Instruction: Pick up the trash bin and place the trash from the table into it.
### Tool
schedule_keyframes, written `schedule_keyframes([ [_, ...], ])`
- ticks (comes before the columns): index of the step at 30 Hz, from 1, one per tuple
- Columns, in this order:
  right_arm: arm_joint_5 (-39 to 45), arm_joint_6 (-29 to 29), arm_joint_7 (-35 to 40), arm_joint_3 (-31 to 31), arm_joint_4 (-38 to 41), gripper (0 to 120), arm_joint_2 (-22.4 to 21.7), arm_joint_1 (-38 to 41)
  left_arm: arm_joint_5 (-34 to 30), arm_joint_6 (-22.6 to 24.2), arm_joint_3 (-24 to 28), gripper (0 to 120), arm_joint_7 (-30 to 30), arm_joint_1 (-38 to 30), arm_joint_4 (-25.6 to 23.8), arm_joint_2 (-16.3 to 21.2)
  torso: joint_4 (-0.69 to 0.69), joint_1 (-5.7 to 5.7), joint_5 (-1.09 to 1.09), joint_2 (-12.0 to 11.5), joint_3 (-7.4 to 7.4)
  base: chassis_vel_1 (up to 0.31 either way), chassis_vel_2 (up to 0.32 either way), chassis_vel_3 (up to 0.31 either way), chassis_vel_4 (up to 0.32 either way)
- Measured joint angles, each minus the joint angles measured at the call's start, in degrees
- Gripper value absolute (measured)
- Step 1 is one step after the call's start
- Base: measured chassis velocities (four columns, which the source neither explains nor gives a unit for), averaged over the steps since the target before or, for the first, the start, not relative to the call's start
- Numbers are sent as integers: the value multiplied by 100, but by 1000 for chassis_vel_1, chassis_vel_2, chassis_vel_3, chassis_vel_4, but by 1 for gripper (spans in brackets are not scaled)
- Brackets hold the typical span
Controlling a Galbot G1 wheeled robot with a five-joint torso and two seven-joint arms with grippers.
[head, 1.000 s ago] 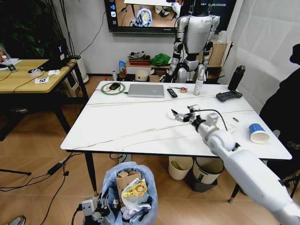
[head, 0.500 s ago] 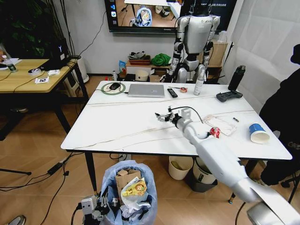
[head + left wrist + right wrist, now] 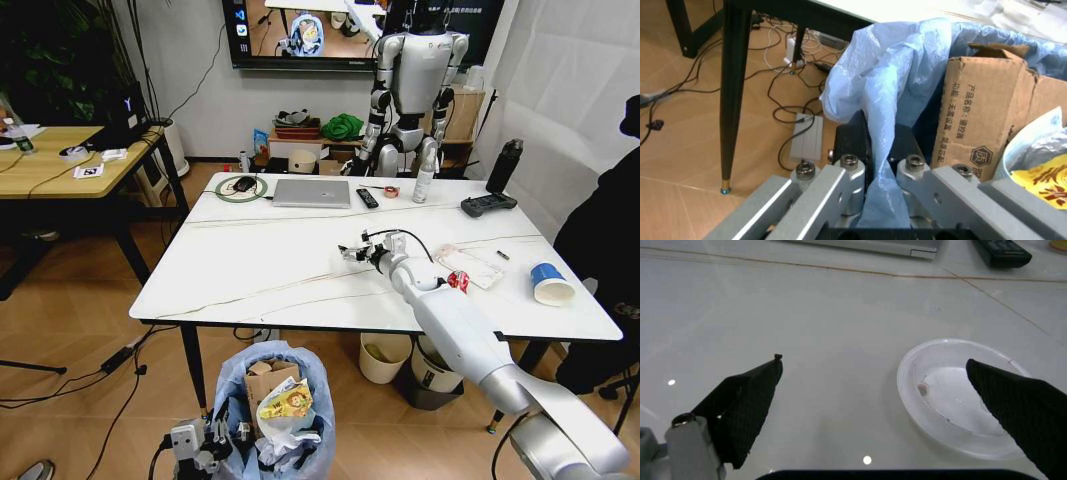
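Head view: my right gripper is stretched over the table, jaws spread wide, empty, just past a small clear lid near the laptop. Beyond my forearm from the laptop lie a clear plastic pack with a red wrapper, then a blue-white paper cup toward the table's far right edge. The trash bin sits on the floor below the table's front edge, already stuffed with cardboard and a yellow wrapper. My left gripper is at its rim.

Left wrist view: my left gripper is clamped narrow on the blue bag liner at the bin's rim, beside the cardboard. Liner is thin and slippery, likely to tear or slide.

Right wrist view: my right gripper is wide open just above the table, with the clear lid between the fingertips, nearer one side. It looks light, stiff and slick; best pinched across the rim.

Versus half a second ago, my right gripper is about as far from the plastic pack; bin unchanged.
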Motion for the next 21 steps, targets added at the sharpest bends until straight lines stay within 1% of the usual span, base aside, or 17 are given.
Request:
schedule_keyframes([
  [14,-224,106,-151,-50,-358,100,56,91,11,-15,-4,1,6,30,-57,-14,0,0,0,1,0,0,0,0,0],
  [15,-258,124,-171,-51,-403,96,75,90,11,-16,-3,1,6,31,-57,-15,0,0,0,1,0,0,0,0,0],
  [16,-258,124,-171,-51,-403,96,75,90,11,-16,-3,1,6,31,-57,-15,0,0,0,1,0,0,0,0,0],
  [19,-280,140,-189,-51,-440,86,89,90,6,-26,-4,1,6,36,-57,-13,1,0,0,1,0,0,0,0,0],
  [20,-285,141,-191,-52,-449,83,89,90,4,-29,-5,1,6,37,-57,-12,0,0,0,1,0,0,0,0,0],
  [21,-291,143,-194,-53,-466,77,90,90,0,-34,-5,1,7,39,-58,-12,0,0,0,1,0,0,0,0,0],
])
